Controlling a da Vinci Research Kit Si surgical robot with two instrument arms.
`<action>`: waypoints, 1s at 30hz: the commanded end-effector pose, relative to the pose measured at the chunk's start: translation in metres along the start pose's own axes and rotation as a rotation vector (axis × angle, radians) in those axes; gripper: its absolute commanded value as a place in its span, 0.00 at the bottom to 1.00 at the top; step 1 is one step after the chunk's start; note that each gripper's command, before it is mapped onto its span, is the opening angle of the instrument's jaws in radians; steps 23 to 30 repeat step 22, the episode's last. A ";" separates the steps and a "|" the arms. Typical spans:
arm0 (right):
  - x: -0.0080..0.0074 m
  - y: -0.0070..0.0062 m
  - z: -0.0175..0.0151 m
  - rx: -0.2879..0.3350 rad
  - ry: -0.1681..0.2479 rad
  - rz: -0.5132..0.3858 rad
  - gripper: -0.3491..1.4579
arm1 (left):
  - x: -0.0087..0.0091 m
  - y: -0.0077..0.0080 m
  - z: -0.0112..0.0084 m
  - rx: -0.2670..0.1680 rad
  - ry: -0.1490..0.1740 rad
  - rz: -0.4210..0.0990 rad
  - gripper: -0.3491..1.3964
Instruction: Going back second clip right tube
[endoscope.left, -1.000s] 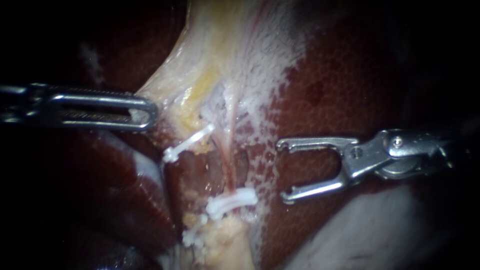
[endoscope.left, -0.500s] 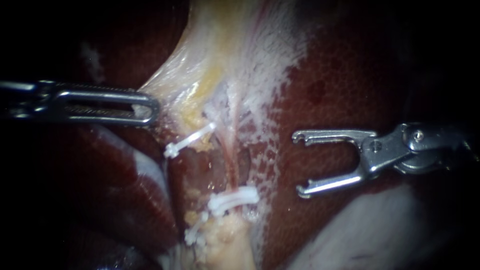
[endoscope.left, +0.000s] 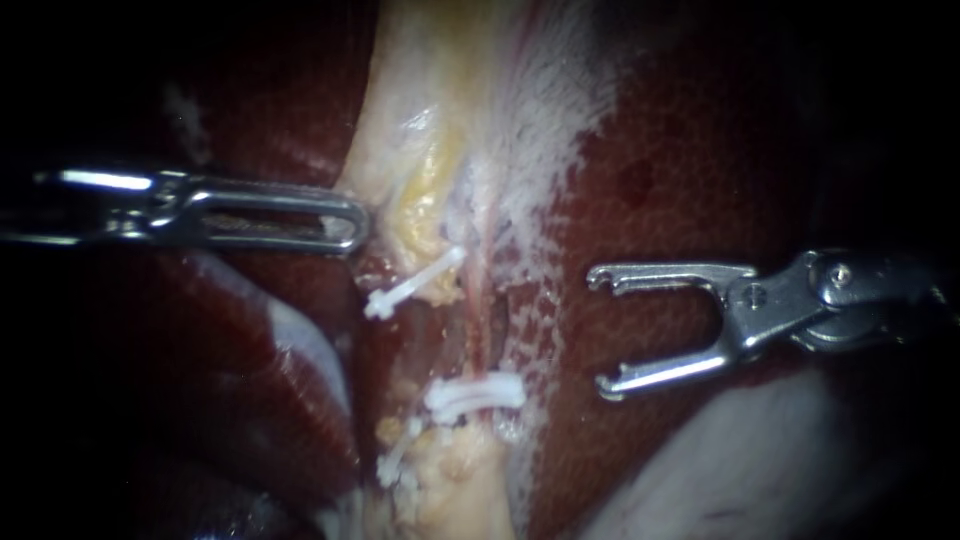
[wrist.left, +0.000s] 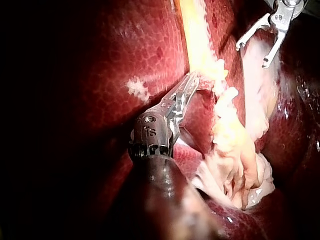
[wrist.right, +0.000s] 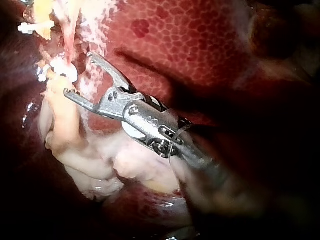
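Observation:
A thin pinkish tube (endoscope.left: 480, 315) runs down the pale tissue (endoscope.left: 430, 120) between dark red liver lobes. A white clip (endoscope.left: 415, 282) lies slanted just left of its upper stretch, a second white clip (endoscope.left: 475, 393) crosses it lower down, and a third (endoscope.left: 395, 465) sits further down to the left. My left instrument (endoscope.left: 355, 225) has its jaws shut on the edge of the pale tissue (wrist.left: 200, 60). My right instrument (endoscope.left: 598, 332) stands to the right of the tube, clear of it, jaws wide open and empty. In the right wrist view its jaws (wrist.right: 79, 74) gape just short of the lower clip (wrist.right: 69, 73).
Liver (endoscope.left: 700, 150) fills the right and the left of the endoscope view. A pale glistening fold (endoscope.left: 740, 460) lies under my right instrument. Yellowish fatty tissue (endoscope.left: 450, 480) hangs below the lower clips. My right instrument (wrist.left: 252, 56) shows ahead of my left instrument's jaws (wrist.left: 192, 81) in the left wrist view.
My right instrument drew back to the right, away from the tube, then held still. My left instrument moved right with the pale tissue, and the upper clip shifted right with it.

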 end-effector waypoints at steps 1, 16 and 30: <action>0.0000 0.0000 0.0000 0.000 0.000 0.000 0.52 | 0.0000 -0.0001 0.0002 0.002 0.002 0.000 0.00; 0.0000 -0.0001 -0.0001 0.001 0.000 0.000 0.52 | 0.0001 -0.0003 0.0005 0.002 0.005 0.001 0.00; 0.0001 -0.0001 -0.0001 0.001 0.000 0.000 0.52 | 0.0001 -0.0003 0.0005 0.002 0.005 0.001 0.00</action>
